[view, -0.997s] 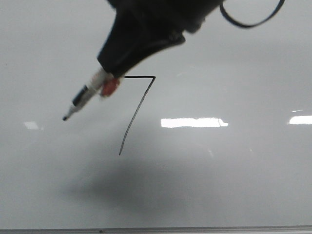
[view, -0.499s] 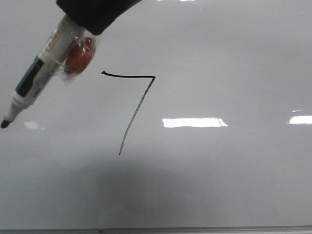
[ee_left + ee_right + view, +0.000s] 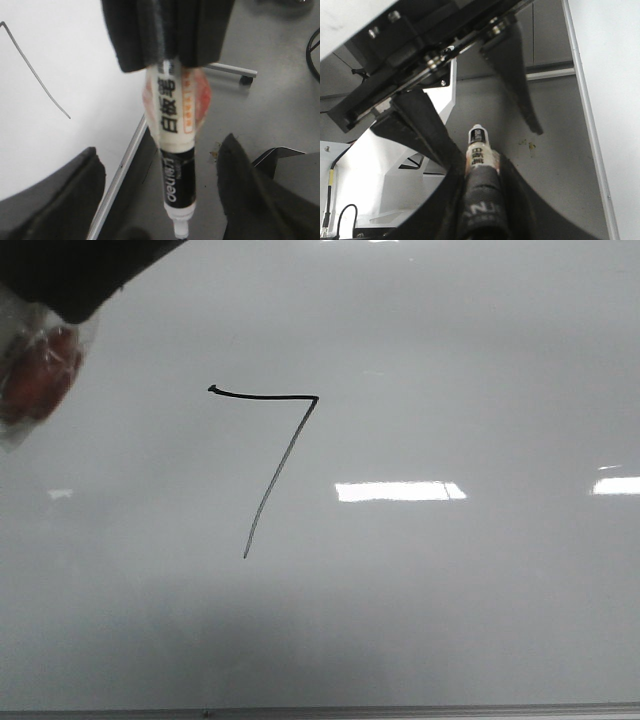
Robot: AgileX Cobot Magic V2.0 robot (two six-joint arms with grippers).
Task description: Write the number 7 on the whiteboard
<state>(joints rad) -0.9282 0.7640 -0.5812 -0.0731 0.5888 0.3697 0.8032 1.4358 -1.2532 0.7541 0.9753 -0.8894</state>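
The number 7 (image 3: 285,445) is a black marker line on the glossy whiteboard (image 3: 450,590). Its downstroke also shows in the left wrist view (image 3: 35,75). My right gripper (image 3: 477,165) is shut on a white and black marker (image 3: 479,147). In the front view only its dark body (image 3: 70,270) and a red tape-wrapped lump (image 3: 35,375) show, at the top left, off the 7. In the left wrist view the marker (image 3: 172,150) hangs from the right gripper (image 3: 165,30) between the spread fingers of my open left gripper (image 3: 162,195), beyond the board's edge.
The board's thin metal edge strip (image 3: 122,160) runs beside a grey floor (image 3: 280,100). Bright light reflections (image 3: 400,491) lie on the board right of the 7. The left arm's fingers (image 3: 512,75) and a white frame (image 3: 365,175) show in the right wrist view.
The gripper with the marker has moved left and nearer the camera. The marker has left the front view, and the whole top stroke of the 7 is uncovered.
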